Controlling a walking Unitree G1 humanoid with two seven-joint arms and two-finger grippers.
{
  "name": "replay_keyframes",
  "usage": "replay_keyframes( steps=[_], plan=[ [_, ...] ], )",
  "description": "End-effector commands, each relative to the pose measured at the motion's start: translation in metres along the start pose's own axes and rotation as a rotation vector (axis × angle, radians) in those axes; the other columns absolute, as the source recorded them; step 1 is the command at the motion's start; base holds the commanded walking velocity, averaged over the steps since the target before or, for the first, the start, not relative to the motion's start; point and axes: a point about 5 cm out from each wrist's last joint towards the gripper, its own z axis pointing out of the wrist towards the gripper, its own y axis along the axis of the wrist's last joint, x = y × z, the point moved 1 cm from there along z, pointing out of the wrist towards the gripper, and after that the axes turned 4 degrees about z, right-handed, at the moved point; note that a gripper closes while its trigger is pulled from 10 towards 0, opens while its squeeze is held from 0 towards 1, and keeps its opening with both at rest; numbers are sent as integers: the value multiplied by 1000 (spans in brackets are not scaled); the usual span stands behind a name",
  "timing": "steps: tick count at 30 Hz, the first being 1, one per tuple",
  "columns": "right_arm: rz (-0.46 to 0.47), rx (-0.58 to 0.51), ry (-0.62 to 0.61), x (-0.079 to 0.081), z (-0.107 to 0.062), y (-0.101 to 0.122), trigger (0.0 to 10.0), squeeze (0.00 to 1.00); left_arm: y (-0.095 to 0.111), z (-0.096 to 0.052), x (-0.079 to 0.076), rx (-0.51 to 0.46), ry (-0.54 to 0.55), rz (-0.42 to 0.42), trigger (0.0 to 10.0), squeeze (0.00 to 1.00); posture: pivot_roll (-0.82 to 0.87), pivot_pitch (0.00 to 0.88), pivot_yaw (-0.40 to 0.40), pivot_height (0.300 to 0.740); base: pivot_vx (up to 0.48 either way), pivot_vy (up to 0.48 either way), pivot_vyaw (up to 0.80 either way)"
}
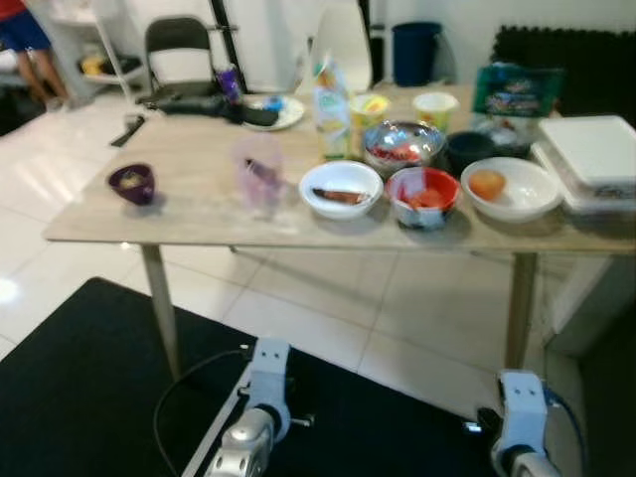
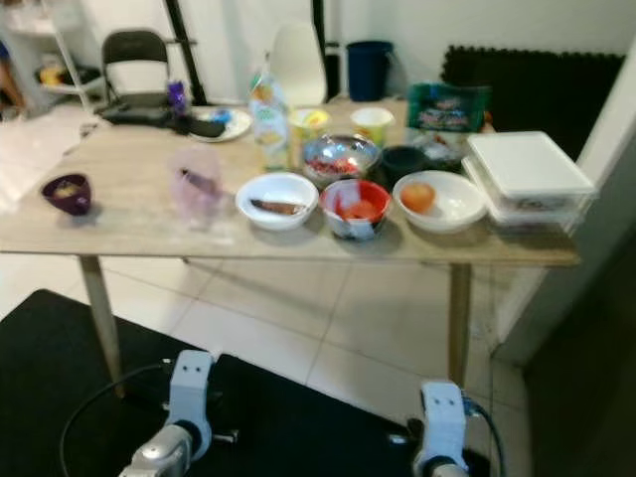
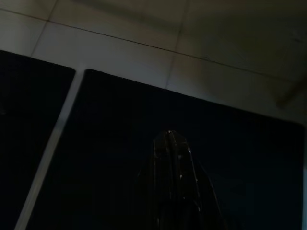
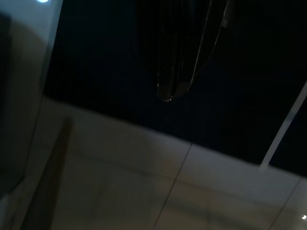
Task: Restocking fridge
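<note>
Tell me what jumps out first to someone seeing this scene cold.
The wooden table crowded with food draws the eye first: along its near edge stand a white bowl, a red bowl and a white bowl holding an orange fruit. Stacked white lidded containers fill its right end, and a small purple bowl sits alone at the left. Both arms are moving over a black mat.

A wooden table (image 2: 129,234) stands on pale tiles, with a black mat (image 2: 60,348) before it; along its front edge sit a purple bowl (image 2: 68,193), a pink cup (image 2: 193,191), a white bowl (image 2: 277,199), a red bowl (image 2: 356,207) and a second white bowl (image 2: 439,199) with an orange fruit (image 2: 417,196); white boxes (image 2: 527,177) are stacked at the right end; both arms hang low.
</note>
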Motion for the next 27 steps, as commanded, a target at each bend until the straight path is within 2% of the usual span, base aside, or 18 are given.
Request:
replay_keyframes(
  steps=[1, 19, 27],
  plan=[
    [17, 4, 21, 8, 1, -4, 10000, 0, -8, -2, 4, 25, 1, -1, 10000, 0, -46, 70, 80, 740, 0, 0, 0],
    [29, 0, -1, 4, -2, -6, 10000, 0, -5, 0, 1, 26, -35, 37, 10000, 0, -59, 73, 106, 740, 0, 0, 0],
    [26, -5, -5, 2, -1, -2, 10000, 0, -3, 2, 1, 30, -26, 23, 10000, 0, -58, 79, 93, 740, 0, 0, 0]
  ],
)
